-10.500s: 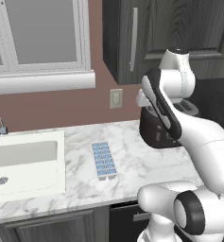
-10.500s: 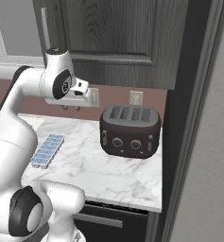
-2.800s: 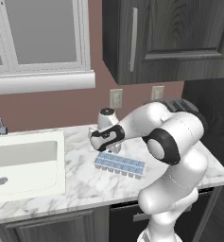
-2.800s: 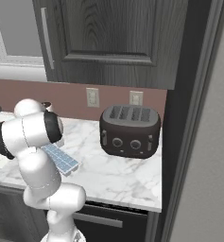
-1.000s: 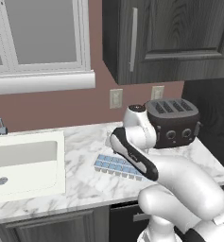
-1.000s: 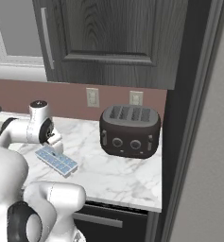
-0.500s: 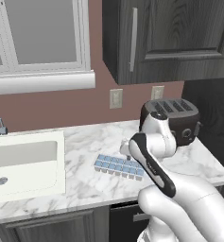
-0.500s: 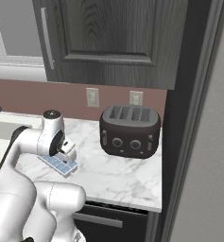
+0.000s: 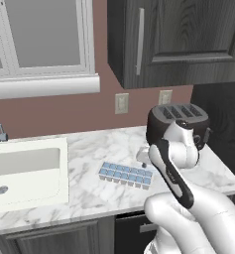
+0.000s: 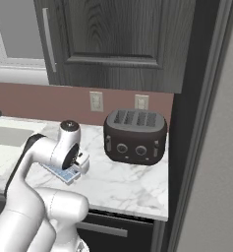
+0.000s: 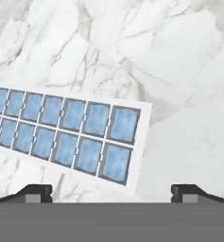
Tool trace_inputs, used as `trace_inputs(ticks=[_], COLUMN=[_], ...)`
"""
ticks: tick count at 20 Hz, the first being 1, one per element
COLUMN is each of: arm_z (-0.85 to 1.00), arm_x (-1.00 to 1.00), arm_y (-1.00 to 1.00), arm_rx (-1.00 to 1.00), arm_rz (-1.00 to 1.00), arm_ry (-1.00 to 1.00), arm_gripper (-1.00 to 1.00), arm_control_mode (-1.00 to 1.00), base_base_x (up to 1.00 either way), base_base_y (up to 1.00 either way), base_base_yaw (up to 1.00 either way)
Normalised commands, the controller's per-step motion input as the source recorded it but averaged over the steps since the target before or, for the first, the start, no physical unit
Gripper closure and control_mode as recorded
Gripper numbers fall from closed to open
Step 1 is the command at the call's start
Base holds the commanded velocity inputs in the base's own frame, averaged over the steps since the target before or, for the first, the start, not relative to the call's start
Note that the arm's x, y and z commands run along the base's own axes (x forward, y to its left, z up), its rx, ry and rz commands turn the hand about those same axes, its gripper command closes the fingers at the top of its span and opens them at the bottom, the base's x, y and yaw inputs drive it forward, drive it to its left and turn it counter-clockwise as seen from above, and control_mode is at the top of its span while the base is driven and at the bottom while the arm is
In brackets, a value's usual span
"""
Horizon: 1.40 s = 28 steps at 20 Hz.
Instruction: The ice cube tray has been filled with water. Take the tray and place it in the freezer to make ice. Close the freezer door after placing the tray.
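One ice cube tray (image 11: 66,134) on counter below wide-open, empty tool (image 11: 111,191).

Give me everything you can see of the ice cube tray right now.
The ice cube tray is a long, narrow rectangle with pale grey walls and two rows of small square cells, each filled flat with light-blue water. It lies flat on the marble counter, between the sink and the toaster, angled slightly to the counter's front edge. The open tool hovers over its near end without touching it.
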Motion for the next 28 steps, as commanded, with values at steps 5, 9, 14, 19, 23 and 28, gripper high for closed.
trace_inputs(ticks=[5, 9, 14, 19, 23, 28], arm_z=[-0.06, -0.14, -0.15, 0.0, -0.01, -0.13], arm_x=[0.14, 0.08, 0.11, 0.26, 0.04, 0.0], arm_y=[-0.33, -0.19, 0.0, 0.11, 0.08, 0.09], arm_rx=[0.22, 0.22, 0.11, 0.08, 0.07, 0.05], arm_rz=[0.0, 0.0, 0.0, 0.0, 0.0, 0.0], arm_ry=[-0.03, -0.04, -0.09, -0.02, 0.0, 0.03], arm_gripper=[-1.0, -1.0, -1.0, -1.0, -1.0, -1.0], arm_control_mode=[-1.0, -1.0, -1.0, -1.0, -1.0, -1.0], base_base_x=[0.0, 0.0, 0.0, 0.0, 0.0, 0.0], base_base_y=[0.0, 0.0, 0.0, 0.0, 0.0, 0.0], base_base_yaw=[0.0, 0.0, 0.0, 0.0, 0.0, 0.0])
